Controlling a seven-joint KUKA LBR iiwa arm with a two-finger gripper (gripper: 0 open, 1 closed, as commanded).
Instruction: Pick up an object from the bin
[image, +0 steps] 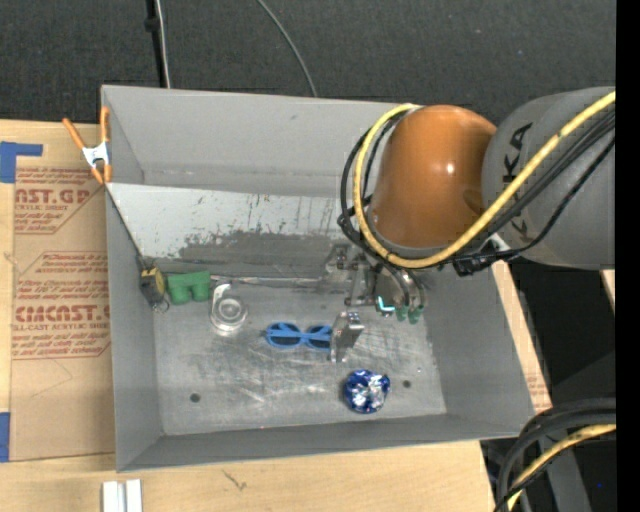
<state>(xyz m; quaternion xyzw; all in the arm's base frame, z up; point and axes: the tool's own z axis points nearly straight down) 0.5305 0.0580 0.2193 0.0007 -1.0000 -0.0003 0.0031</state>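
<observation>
We have the gripper (345, 335) low at the right end of the blue toy glasses (296, 336), mid-floor of the bin (130, 400) — the approach step, we judge. Spread or pressed together, we cannot tell. Next comes a firm close, then a straight lift.

Blue glasses (298, 336), green block (187, 287) — grey bin (250, 215)

The metal bin (250, 395) is scuffed, the blue ball (364, 391) glossy, perhaps foil.
</observation>
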